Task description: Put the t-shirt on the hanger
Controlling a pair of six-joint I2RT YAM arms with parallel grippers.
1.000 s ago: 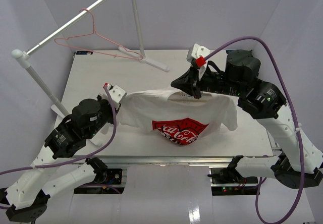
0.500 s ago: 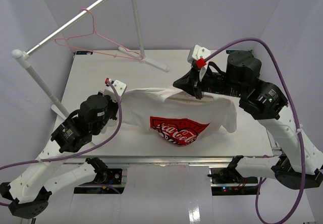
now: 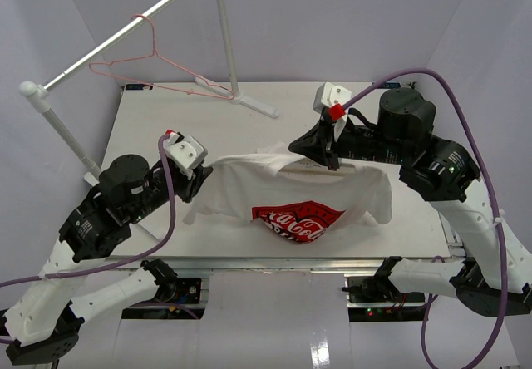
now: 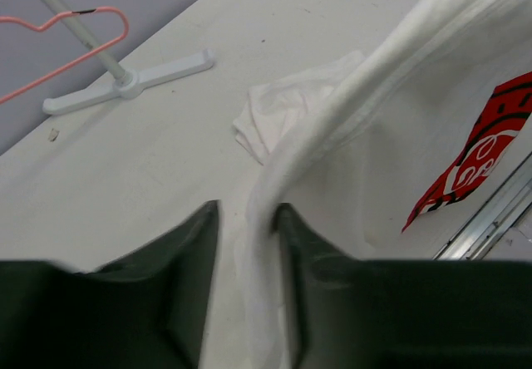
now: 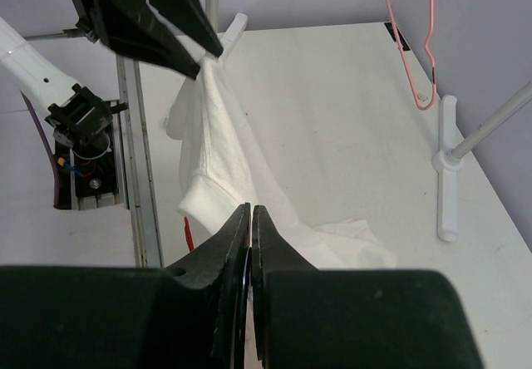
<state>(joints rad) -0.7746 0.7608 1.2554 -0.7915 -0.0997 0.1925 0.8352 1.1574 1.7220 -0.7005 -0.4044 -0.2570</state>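
The white t-shirt (image 3: 291, 186) with its red logo (image 3: 298, 219) hangs spread above the table between my two grippers. It also shows in the left wrist view (image 4: 399, 111) and the right wrist view (image 5: 216, 128). No hanger shows at the collar or in the cloth. My right gripper (image 3: 331, 163) (image 5: 251, 209) is shut at the collar. My left gripper (image 3: 202, 179) (image 4: 247, 211) is at the shirt's left shoulder with its jaws apart. A fold of cloth runs between them against the right finger.
A thin pink wire hanger (image 3: 150, 70) hangs on the clothes rail (image 3: 125, 32) at the back left. The rack's foot (image 3: 253, 103) (image 4: 125, 82) (image 5: 446, 169) stands on the white table (image 3: 191, 120). A metal rail (image 4: 490, 219) runs along the table's front edge.
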